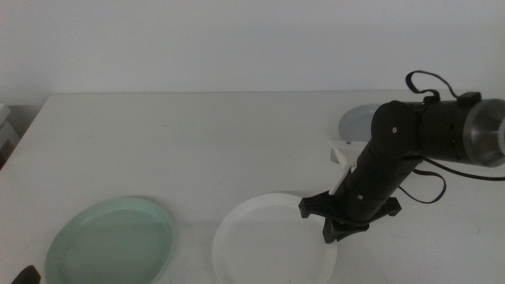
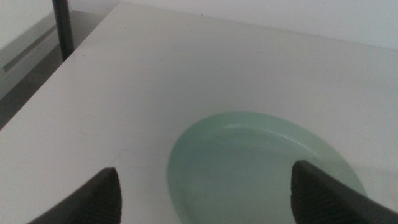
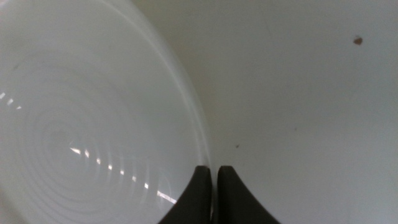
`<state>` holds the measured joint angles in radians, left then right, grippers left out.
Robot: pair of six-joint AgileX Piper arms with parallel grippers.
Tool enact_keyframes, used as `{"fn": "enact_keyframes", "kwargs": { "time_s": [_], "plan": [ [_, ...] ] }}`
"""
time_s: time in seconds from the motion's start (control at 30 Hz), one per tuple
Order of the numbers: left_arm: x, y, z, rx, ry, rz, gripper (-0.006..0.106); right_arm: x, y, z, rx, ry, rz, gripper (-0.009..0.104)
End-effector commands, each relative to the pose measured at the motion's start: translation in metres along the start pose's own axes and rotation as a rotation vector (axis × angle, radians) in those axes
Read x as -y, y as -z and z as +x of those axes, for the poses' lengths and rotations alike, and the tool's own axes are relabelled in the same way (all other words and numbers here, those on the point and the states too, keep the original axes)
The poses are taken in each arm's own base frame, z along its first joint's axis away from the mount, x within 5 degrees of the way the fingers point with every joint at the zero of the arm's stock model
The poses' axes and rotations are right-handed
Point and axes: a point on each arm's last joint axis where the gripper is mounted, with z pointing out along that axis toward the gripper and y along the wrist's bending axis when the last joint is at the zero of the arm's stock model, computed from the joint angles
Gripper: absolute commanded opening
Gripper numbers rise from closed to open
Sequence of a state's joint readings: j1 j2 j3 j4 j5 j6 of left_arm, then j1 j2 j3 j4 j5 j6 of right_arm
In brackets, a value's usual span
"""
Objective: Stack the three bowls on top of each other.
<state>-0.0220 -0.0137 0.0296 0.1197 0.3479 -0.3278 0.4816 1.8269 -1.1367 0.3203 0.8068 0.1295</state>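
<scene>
The right hand (image 1: 341, 229), jaws pinched narrow on the right-side rim of the white bowl (image 1: 264, 241), has the mint bowl (image 1: 110, 241) well off to its left, under the wide-open left hand (image 2: 205, 193).

Right arm (image 1: 410, 146) — matte black cylindrical links, silver-grey metal band at the 3 o'clock end, thin black cable looped above and below it. Jaws dark, tapered — both grippers alike.
</scene>
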Motion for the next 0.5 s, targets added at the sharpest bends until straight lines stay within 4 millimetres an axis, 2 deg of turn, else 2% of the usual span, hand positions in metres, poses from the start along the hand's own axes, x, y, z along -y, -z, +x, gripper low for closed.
{"fn": "enact_keyframes", "kwargs": {
  "time_s": [0.0,0.37,0.43,0.47],
  "plan": [
    [0.002,0.002,-0.008,0.087,0.009,0.028,0.105,-0.008,0.017,-0.008,0.081,0.020,-0.029,0.001],
    [0.002,0.002,-0.008,0.087,0.009,0.028,0.105,-0.001,-0.004,-0.014,0.071,0.024,0.008,0.002],
    [0.002,0.002,-0.008,0.087,0.009,0.028,0.105,-0.001,-0.004,-0.014,0.073,0.024,0.008,0.003],
    [0.002,0.002,-0.008,0.087,0.009,0.028,0.105,-0.001,-0.004,-0.014,0.073,0.029,0.012,0.010]
  ]
}}
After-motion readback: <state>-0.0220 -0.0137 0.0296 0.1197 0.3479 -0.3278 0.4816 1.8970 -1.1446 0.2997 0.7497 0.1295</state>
